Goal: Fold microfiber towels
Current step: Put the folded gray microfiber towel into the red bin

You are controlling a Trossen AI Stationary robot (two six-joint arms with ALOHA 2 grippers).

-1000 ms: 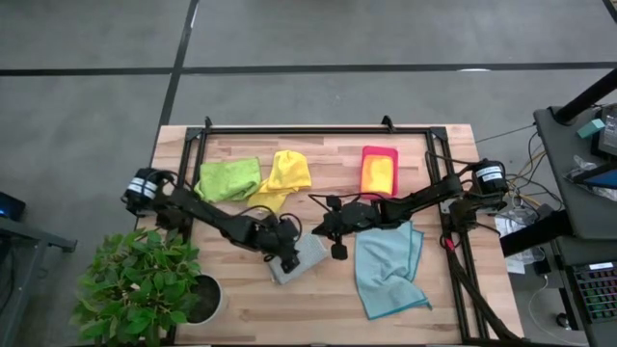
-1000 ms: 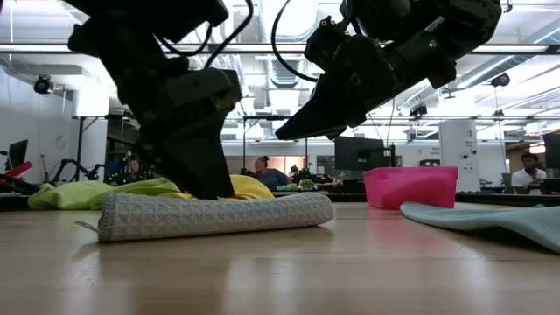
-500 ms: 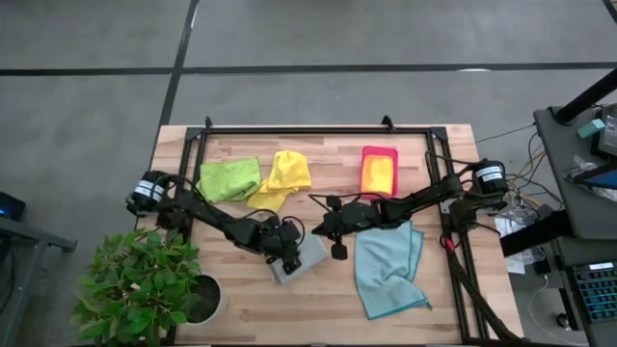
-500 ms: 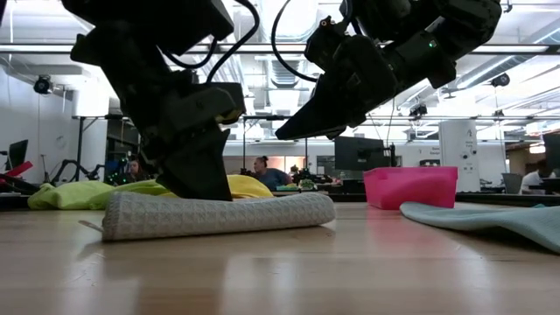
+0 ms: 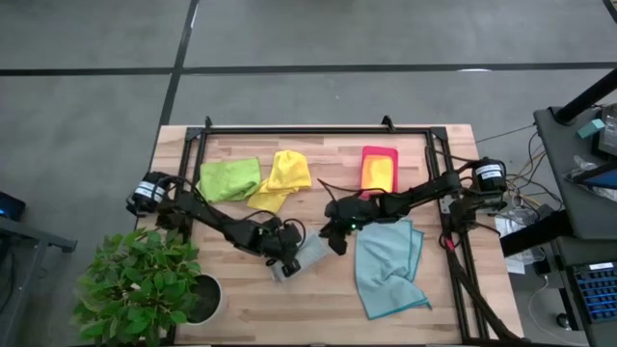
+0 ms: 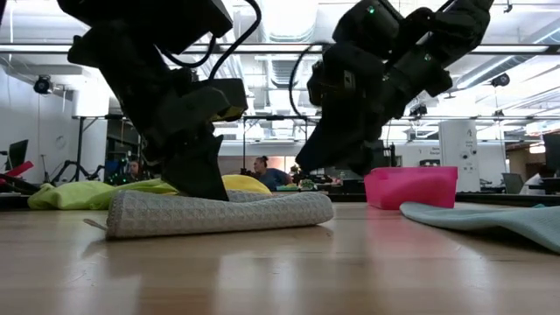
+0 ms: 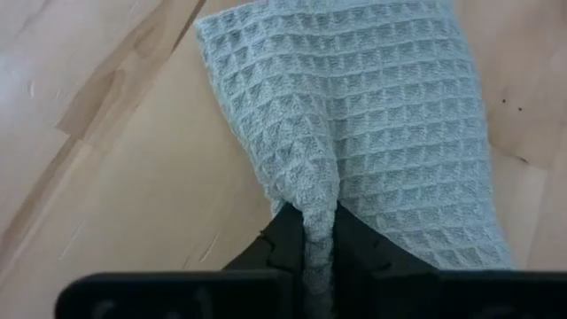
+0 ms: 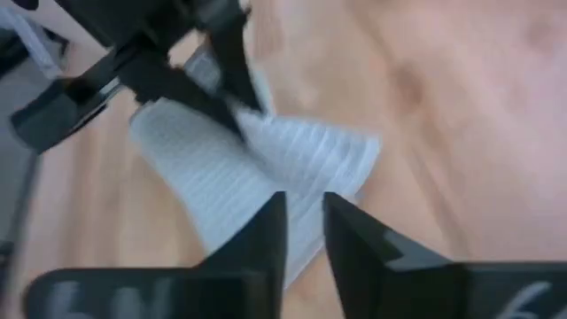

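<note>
- My left gripper [image 5: 281, 265] sits low on the grey towel [image 5: 301, 258], fingers clamped on a pinched ridge of its waffle weave; the left wrist view shows the fold squeezed between my two dark fingers [image 7: 282, 239].
- In the low view that grey towel [image 6: 219, 212] lies folded flat on the table [image 6: 280, 271], with my left gripper [image 6: 199, 179] pressing onto its top.
- My right gripper [image 5: 335, 239] hangs just beside the grey towel, on the side toward the blue towel [image 5: 388, 267]. Its fingers [image 8: 266, 232] stand a narrow gap apart and hold nothing; the grey towel [image 8: 257, 177] lies just beyond them.
- In the low view the right gripper [image 6: 337, 157] is above the table, off the grey towel's far end.
- The blue towel lies spread and rumpled, near the grey towel, toward the right arm's base.
- The green towel [image 5: 229, 179] and yellow towel [image 5: 281, 178] lie touching each other, farther back than the grey towel, beside the left arm.
- A pink tray [image 5: 379, 171] holds another folded yellow cloth [image 5: 378, 174], well apart from the grey towel, at the back.
- A potted plant [image 5: 145, 284] stands at the table corner near the left arm's base.
</note>
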